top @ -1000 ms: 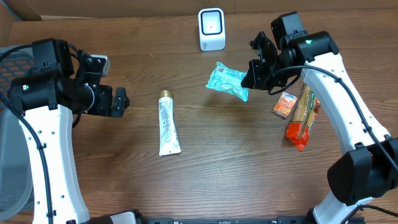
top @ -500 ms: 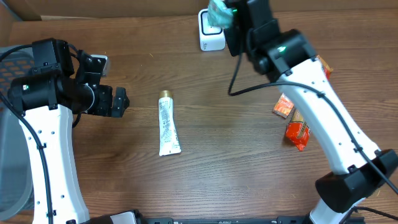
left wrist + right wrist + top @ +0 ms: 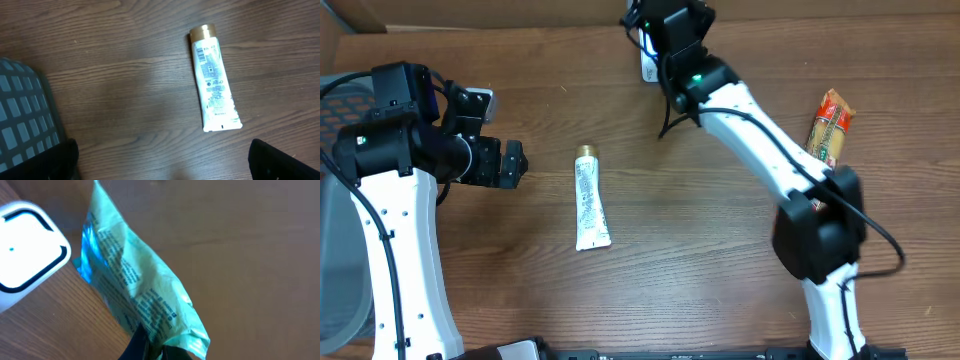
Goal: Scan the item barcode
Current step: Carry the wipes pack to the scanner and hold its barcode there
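My right gripper (image 3: 150,347) is pinched tight on the bottom edge of the teal crinkled plastic packet (image 3: 135,290), with my dark fingers (image 3: 136,344) pressed together on the film. The packet stands up out of the grip and tilts toward 11 o'clock in my right wrist view, its side with small black print facing the camera. I cannot make out a barcode in that print. Just beside the packet, at 9 o'clock from it, sits the white rounded-square scanner (image 3: 25,255); its corner comes close to the packet's edge, but I cannot tell whether the two touch.

From overhead, my right arm reaches to 12 o'clock on the brown wooden table (image 3: 700,250) and covers most of the scanner there.

My left gripper (image 3: 517,165) hangs at 9 o'clock on the table with its fingers spread wide and nothing between them. At 3 o'clock from it, near the table's middle, the white squeeze tube with a gold cap (image 3: 590,205) lies flat, cap toward 12 o'clock. An orange-red snack packet (image 3: 830,125) lies at 2 o'clock. A grey gridded bin (image 3: 22,115) shows at 8 o'clock in my left wrist view.
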You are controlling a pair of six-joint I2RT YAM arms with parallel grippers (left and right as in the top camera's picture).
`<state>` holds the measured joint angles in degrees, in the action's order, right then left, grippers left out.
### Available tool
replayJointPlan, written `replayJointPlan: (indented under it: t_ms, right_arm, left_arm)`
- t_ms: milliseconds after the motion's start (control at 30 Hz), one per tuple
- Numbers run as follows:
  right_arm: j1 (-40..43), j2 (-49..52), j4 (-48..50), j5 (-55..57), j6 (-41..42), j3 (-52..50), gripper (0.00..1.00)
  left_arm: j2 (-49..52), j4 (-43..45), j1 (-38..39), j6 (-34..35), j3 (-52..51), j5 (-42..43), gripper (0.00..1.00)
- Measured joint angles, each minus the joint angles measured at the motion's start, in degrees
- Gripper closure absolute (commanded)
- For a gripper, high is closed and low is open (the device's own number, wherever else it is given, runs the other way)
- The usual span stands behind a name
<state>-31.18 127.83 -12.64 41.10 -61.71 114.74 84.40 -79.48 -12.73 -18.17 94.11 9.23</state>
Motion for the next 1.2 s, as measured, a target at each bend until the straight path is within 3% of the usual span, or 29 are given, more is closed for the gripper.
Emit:
replayJointPlan:
  t_ms: [133,333,1033,1200]
  right_arm:
    - [0.0,4.8,6.1,1.3,-8.7,0.0,0.96]
    - [0.0,7.7,9.7,2.1,-14.6,0.0,0.96]
    - [1.0,8.1,10.0,3.5,-16.7,0.0,0.96]
    - [0.7,8.0,7.2,3.8,-13.6,0.0,0.96]
  left_arm:
    - [0.0,0.0,0.0,0.0,0.0,0.0,0.0]
    - [0.0,0.0,0.0,0.0,0.0,0.0,0.0]
    - [0.0,0.0,0.0,0.0,0.0,0.0,0.0]
    - [0.0,0.0,0.0,0.0,0.0,0.0,0.0]
